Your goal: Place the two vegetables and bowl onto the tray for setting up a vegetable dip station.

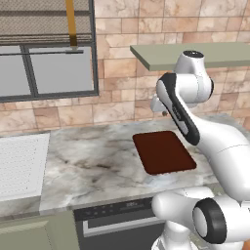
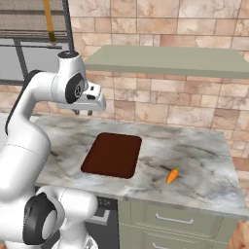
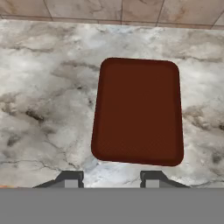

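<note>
Marble counter (image 2: pixel 194 155) carrying a reddish-brown tray (image 2: pixel 113 155) near its middle, bare of any load. The carrot (image 2: pixel 172 175) lies on the counter right of the tray, near the front edge, well apart from it. The gripper (image 2: pixel 83 112) hangs above the tray's near side, fingers (image 3: pixel 70 179) spread, holding nothing.

Flat rectangular tray (image 3: pixel 138 111) is plain dark reddish-brown; marble countertop (image 2: pixel 194 160) is pale grey-white with darker veining. Small tapered carrot (image 2: pixel 172 175) is orange with green stem, wall tiles (image 2: pixel 194 107) mottled tan-pink, ribbed panel (image 1: pixel 19 166) white.
</note>
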